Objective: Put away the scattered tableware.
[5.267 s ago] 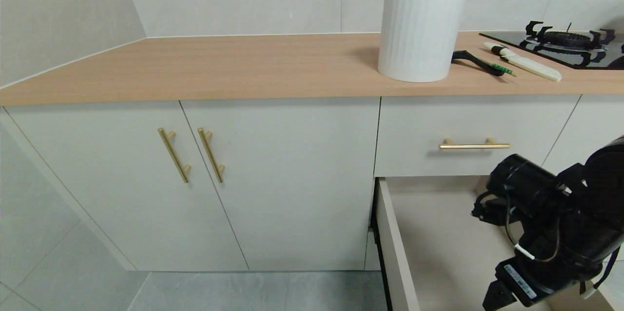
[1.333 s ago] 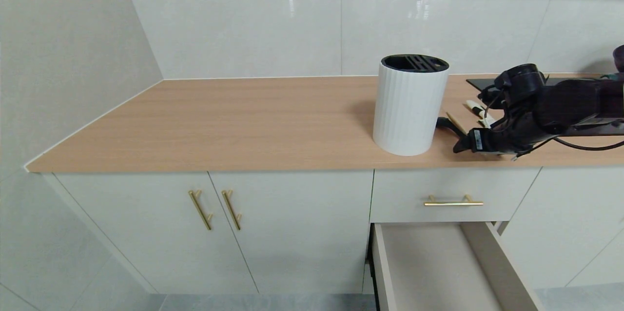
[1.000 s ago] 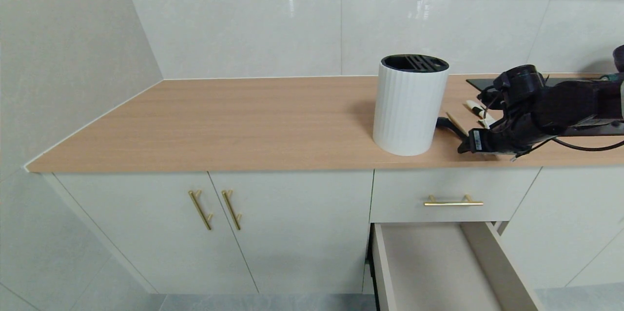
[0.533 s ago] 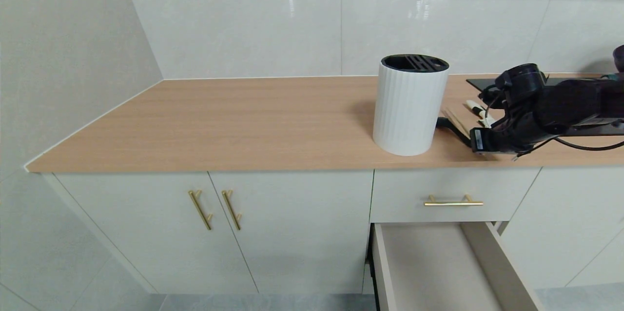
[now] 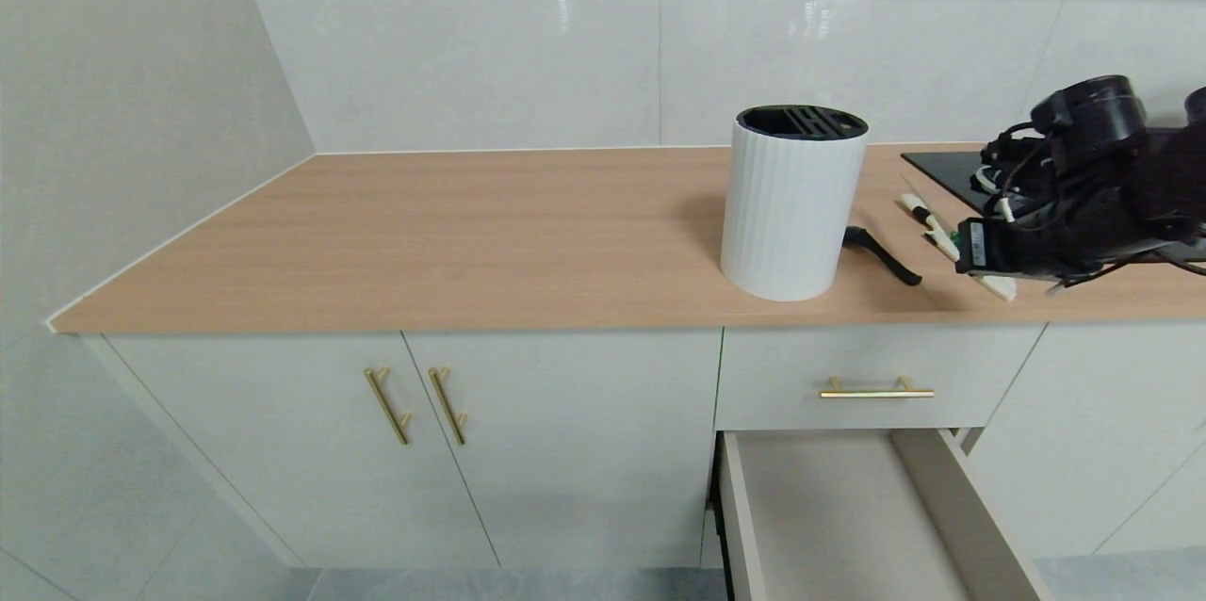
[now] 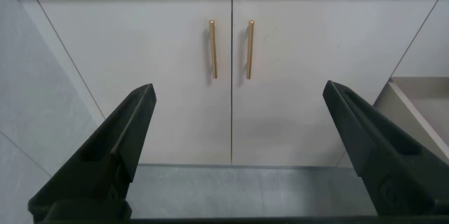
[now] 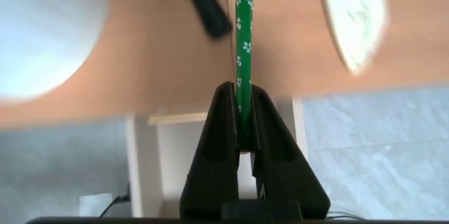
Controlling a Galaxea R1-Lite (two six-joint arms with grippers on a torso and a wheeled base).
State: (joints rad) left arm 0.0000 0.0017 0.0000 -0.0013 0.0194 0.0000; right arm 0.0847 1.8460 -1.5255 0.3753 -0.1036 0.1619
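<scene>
Over the light wooden surface (image 5: 471, 234) and open beige drawer (image 5: 738, 516), right of the white ribbed cylindrical holder (image 5: 790, 205): right gripper (image 5: 966, 251) now raised off the wood, drawn rightward, pinching the green paw-printed chopsticks (image 7: 243, 55). Pickup apparently done; stowing next. Left gripper (image 6: 238, 87) spread, facing the cabinet doors.

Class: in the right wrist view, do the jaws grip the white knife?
No: the right gripper clamps a green chopstick in its jaws; the white knife lies apart.

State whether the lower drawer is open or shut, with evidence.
Open: the lower drawer juts out from the cabinet front, its bare floor showing.
</scene>
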